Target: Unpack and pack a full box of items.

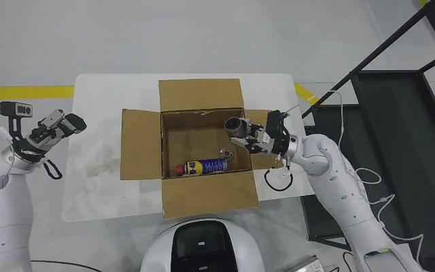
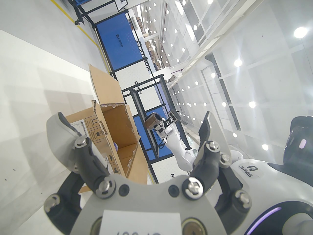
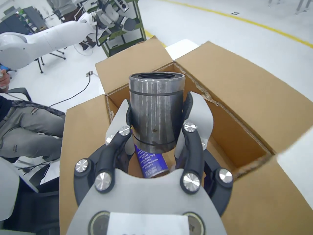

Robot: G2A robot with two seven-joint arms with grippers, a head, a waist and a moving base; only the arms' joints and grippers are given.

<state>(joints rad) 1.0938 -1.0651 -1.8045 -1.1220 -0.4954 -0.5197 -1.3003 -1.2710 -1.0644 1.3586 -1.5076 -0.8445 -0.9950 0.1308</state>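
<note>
Box (image 1: 141, 143) on table (image 1: 102, 102) centre; spray can (image 1: 204, 166) inside, near front wall; metal cylinder (image 1: 236, 125) above box's right edge.

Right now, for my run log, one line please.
right claw: holds metal cylinder over box | left claw: open, empty | spray can: in box

1. Pale grey floor (image 1: 204, 34) all around, yellow line (image 1: 34, 91) at the left edge of the top view.
2. Black metal rack (image 1: 394, 109) on the right side.
3. Round ceiling lights (image 2: 300, 32), blue wall panels (image 2: 115, 47) behind.
</note>
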